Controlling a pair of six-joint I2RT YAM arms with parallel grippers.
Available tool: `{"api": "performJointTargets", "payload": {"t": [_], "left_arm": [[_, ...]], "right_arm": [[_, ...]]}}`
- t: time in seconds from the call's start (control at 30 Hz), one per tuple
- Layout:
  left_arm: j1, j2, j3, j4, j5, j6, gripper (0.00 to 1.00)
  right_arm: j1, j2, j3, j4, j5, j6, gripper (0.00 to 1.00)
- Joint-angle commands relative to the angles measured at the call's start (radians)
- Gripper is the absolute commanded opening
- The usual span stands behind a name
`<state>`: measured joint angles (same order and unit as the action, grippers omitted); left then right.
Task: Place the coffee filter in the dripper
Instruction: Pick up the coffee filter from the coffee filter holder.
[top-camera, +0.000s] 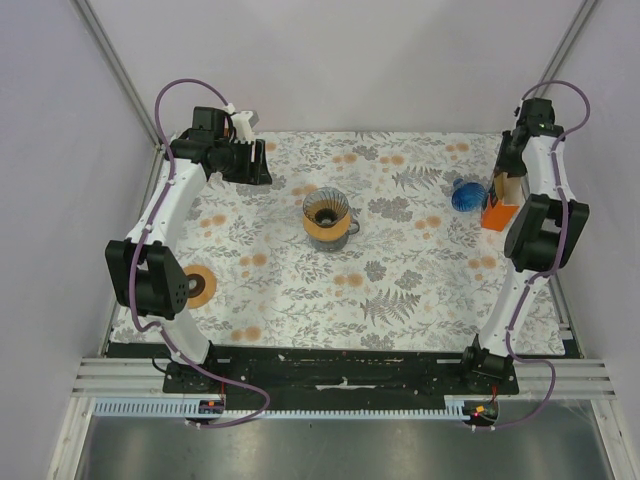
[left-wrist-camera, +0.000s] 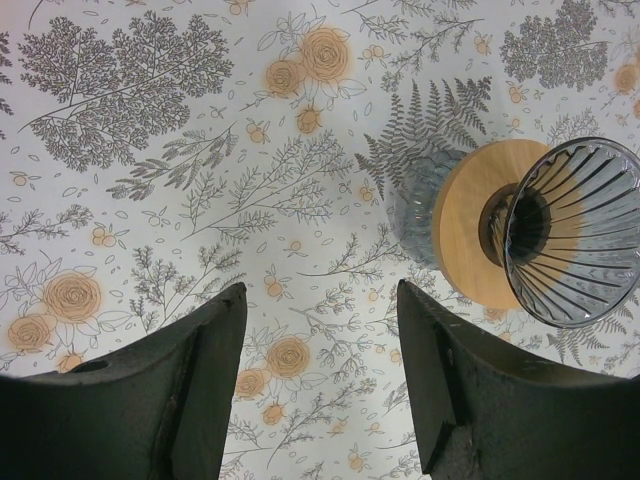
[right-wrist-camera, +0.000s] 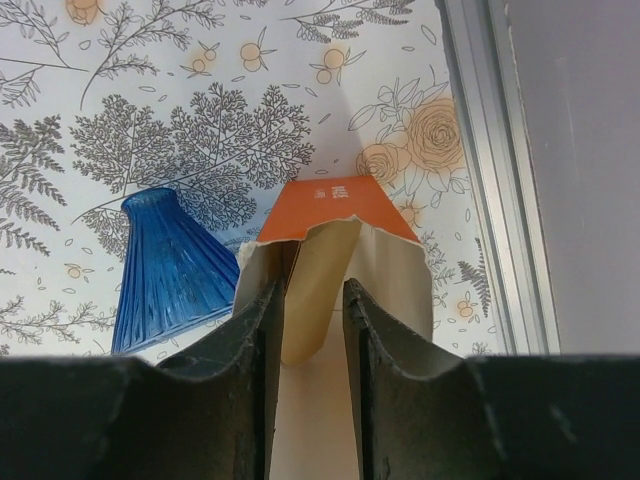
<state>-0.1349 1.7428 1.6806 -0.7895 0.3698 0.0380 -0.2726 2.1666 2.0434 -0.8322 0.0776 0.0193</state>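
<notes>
The glass dripper (top-camera: 326, 212) with a wooden collar stands on a grey cup at the table's middle back; it also shows in the left wrist view (left-wrist-camera: 575, 245), empty. An open orange box (top-camera: 498, 208) at the back right holds beige coffee filters (right-wrist-camera: 318, 290). My right gripper (right-wrist-camera: 305, 300) reaches into the box (right-wrist-camera: 335, 205), its jaws narrowly apart with a filter between them. In the top view the right gripper (top-camera: 512, 178) sits just above the box. My left gripper (top-camera: 255, 165) hovers open and empty at the back left (left-wrist-camera: 320, 300), left of the dripper.
A blue glass dripper (top-camera: 465, 194) lies beside the orange box on its left (right-wrist-camera: 170, 270). A wooden ring (top-camera: 200, 286) lies near the left arm's elbow. A metal frame rail (right-wrist-camera: 490, 160) runs along the table's right edge, close to the box.
</notes>
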Motion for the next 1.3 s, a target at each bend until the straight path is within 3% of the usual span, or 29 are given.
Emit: {"api": "performJointTargets", "payload": {"t": [0.0, 0.1, 0.17, 0.33, 1.0, 1.27], "left_arm": [[0.008, -0.014, 0.004, 0.026, 0.024, 0.007, 0.67], [0.009, -0.012, 0.004, 0.026, 0.024, 0.008, 0.67], [0.009, -0.014, 0.005, 0.026, 0.026, 0.007, 0.67], [0.011, -0.016, 0.007, 0.026, 0.027, 0.007, 0.67], [0.011, -0.014, 0.030, 0.007, 0.098, 0.010, 0.66], [0.008, -0.002, 0.109, -0.053, 0.198, 0.020, 0.65]], "right_arm": [[-0.004, 0.024, 0.020, 0.010, 0.014, 0.016, 0.36], [-0.005, 0.036, 0.024, 0.010, 0.013, 0.016, 0.35], [-0.008, 0.038, 0.015, 0.012, 0.013, 0.022, 0.29], [-0.013, 0.019, 0.000, 0.016, 0.024, 0.022, 0.00], [-0.011, -0.316, -0.195, 0.039, -0.048, 0.018, 0.00], [-0.011, -0.500, -0.173, 0.039, -0.075, 0.016, 0.00]]}}
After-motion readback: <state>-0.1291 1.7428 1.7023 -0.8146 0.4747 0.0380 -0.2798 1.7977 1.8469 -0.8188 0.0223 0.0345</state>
